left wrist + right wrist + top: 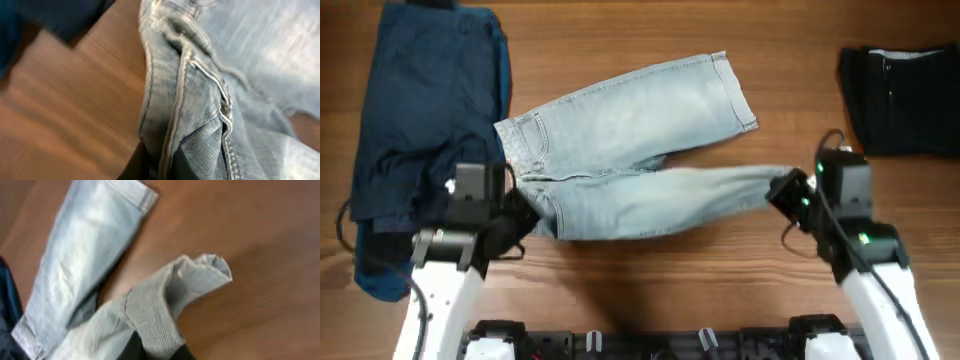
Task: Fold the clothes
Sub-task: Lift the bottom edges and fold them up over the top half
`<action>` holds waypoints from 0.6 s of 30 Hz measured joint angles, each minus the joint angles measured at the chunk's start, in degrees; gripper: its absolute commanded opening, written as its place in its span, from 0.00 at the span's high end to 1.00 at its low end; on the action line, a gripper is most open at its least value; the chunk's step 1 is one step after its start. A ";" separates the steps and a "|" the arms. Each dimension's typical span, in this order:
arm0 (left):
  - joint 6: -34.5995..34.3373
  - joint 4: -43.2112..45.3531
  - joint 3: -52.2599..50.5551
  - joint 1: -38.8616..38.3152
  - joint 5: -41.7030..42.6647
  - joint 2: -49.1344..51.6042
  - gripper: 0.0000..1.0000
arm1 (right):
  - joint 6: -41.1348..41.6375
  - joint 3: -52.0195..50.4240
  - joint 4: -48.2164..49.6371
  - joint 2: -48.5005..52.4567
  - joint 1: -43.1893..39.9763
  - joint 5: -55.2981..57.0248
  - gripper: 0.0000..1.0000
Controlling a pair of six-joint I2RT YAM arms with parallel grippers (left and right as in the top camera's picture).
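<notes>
Pale light-wash denim shorts (620, 130) lie across the middle of the wooden table, one leg pointing to the far right, the other stretched right along the near side. My left gripper (523, 215) is shut on the waistband corner (165, 135) at the near left. At the hem of the near leg (155, 315), my right gripper (782, 190) is shut on the cuff, which bunches up off the table. Dark navy garments (425, 110) lie piled at the left, just behind my left arm.
A folded black garment (902, 98) lies at the far right edge. Bare wood (800, 90) shows between the shorts and that garment, and along the front edge (660, 280).
</notes>
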 measured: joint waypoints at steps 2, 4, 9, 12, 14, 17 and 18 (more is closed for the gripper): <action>-0.04 3.61 0.04 0.00 -0.87 3.39 0.96 | -1.86 0.11 7.82 5.79 0.02 -0.33 0.96; -0.20 7.74 0.11 -0.02 -2.16 7.23 0.96 | -4.24 0.26 17.38 12.87 0.04 -0.42 0.96; -0.44 19.50 0.24 -0.04 -4.61 15.85 0.96 | -6.84 3.93 25.83 27.28 0.04 -0.46 0.96; -0.87 25.70 0.26 -0.04 -5.18 18.60 0.96 | -8.13 9.60 26.80 31.43 0.04 -0.57 0.96; -1.31 29.46 0.26 -0.04 -5.33 18.91 0.96 | -8.85 12.00 29.03 31.98 0.04 -0.59 0.95; -1.55 34.86 0.26 -0.04 -5.62 18.91 0.96 | -9.20 13.64 34.99 32.00 0.04 -0.61 0.96; -1.60 35.89 0.26 -0.04 -5.64 18.91 0.96 | -9.16 13.68 36.15 32.00 0.04 -0.63 0.96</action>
